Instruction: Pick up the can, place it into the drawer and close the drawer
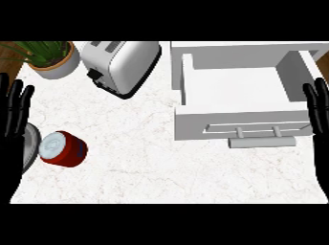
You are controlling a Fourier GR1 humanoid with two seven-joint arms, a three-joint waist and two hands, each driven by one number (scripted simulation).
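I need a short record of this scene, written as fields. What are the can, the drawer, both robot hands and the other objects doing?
can: red can with silver top, on the white counter, front left
drawer: white drawer, open, can not yet inside
left robot hand: open, fingers up, resting at left edge
right robot hand: open, fingers up, resting at right edge
others: toaster and potted plant at back left; grey round object beside can, partly hidden

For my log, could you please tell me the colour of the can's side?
The can is red-sided with a silvery top, seen in the head view.
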